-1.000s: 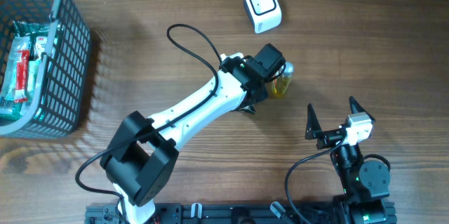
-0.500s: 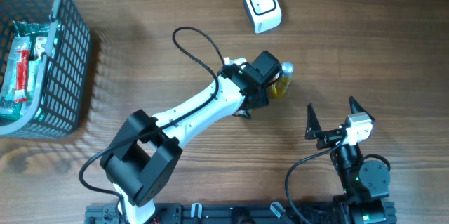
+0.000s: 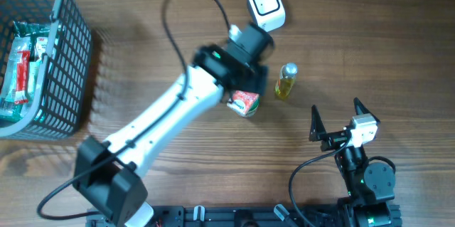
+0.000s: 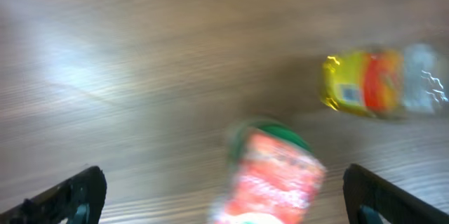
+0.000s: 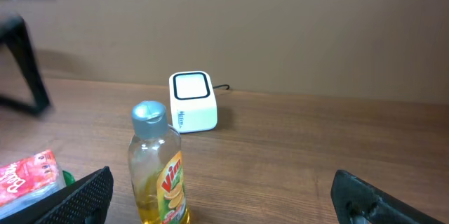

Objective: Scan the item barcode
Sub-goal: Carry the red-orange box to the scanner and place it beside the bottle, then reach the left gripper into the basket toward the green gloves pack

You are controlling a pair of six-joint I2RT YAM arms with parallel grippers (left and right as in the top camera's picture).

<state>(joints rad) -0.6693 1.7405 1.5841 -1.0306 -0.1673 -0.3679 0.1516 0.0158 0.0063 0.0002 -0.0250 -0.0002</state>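
Note:
A small bottle (image 3: 286,81) of yellow liquid with a silver cap stands upright on the wooden table, free of both grippers. It shows again as the bottle (image 5: 158,171) in the right wrist view and, blurred, as the bottle (image 4: 379,83) at the right of the left wrist view. The white scanner (image 3: 266,6) sits behind it; the scanner (image 5: 191,101) faces up. My left gripper (image 4: 224,175) is open and hangs above a red packet (image 3: 244,102) with a green end, left of the bottle. My right gripper (image 3: 336,117) is open and empty, near the front.
A dark wire basket (image 3: 67,77) at the far left holds several wrapped items. The scanner's cable runs off the back edge. The left arm's black cable loops above the table's middle. The red packet (image 5: 28,175) lies left of the bottle.
My left gripper opened, then swung up and to the left. The bottle stays standing. The red packet under the arm has come into view.

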